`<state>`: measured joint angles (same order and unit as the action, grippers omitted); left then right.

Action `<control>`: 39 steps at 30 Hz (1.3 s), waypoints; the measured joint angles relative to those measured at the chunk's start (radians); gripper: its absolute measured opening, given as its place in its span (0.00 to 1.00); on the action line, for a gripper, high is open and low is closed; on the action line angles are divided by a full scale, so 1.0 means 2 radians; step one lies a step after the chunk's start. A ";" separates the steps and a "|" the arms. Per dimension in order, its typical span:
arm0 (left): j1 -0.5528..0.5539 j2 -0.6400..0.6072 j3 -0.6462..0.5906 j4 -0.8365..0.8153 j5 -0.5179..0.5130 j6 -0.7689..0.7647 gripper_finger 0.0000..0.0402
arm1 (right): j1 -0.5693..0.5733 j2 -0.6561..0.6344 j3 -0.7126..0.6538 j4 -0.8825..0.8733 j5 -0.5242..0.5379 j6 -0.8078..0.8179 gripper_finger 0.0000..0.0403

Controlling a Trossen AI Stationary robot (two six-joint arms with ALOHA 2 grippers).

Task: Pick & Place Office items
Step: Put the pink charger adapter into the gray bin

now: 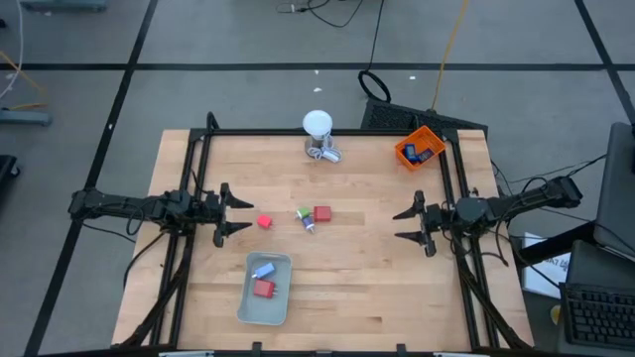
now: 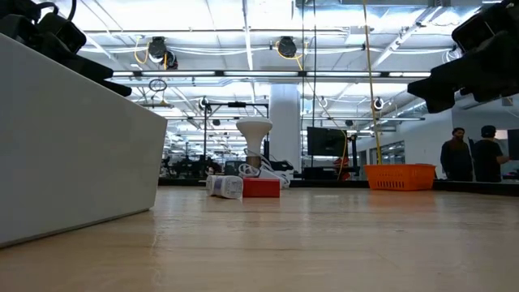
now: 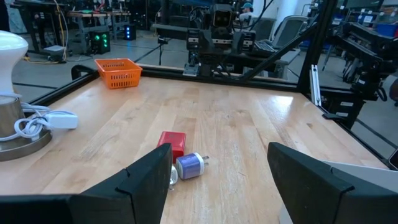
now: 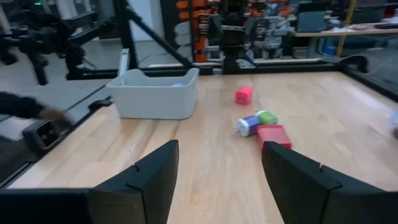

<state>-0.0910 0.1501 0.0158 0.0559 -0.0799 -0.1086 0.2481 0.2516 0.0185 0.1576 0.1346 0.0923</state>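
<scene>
A small red block (image 1: 264,221), a green-and-white bit (image 1: 305,217) and a larger red block (image 1: 322,213) lie on the wooden table's middle. The bit (image 4: 256,121) touches the larger red block (image 4: 273,135). A light-blue piece (image 1: 263,269) and a red block (image 1: 263,289) lie in the pale grey tray (image 1: 244,302) near the front edge. Dark pieces with blue faces (image 1: 421,151) sit in the orange bin (image 1: 405,157). My left gripper (image 1: 248,214) stands open and level at the table's left, just short of the small red block. My right gripper (image 1: 396,225) stands open and level at the right.
A white ball-topped object (image 1: 317,124) on a metallic base (image 1: 322,153) with a white cord stands at the far middle. Black frame rails (image 1: 198,178) run along the table's sides. Two people (image 2: 472,154) stand in the room beyond the table.
</scene>
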 joint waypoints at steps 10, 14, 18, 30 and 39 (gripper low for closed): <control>0.000 0.000 0.000 0.000 0.000 0.000 0.67 | 0.000 0.000 -0.001 -0.003 0.000 -0.017 0.54; 0.000 0.000 0.000 0.005 -0.001 0.000 0.67 | 0.000 0.000 -0.002 -0.003 -0.001 -0.018 0.54; 0.000 0.000 0.000 0.048 -0.008 -0.004 0.67 | 0.000 0.000 -0.002 -0.003 -0.002 -0.018 0.54; 0.000 0.000 0.000 0.129 -0.066 -0.087 0.67 | 0.000 0.000 -0.002 -0.003 -0.002 -0.013 0.54; 0.000 0.000 0.000 0.130 -0.159 -0.192 0.67 | 0.000 0.000 -0.002 -0.003 -0.002 -0.013 0.54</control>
<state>-0.0910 0.1505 0.0158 0.3164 -0.3971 -0.4927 0.2485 0.2516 0.0147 0.1520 0.1303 0.0658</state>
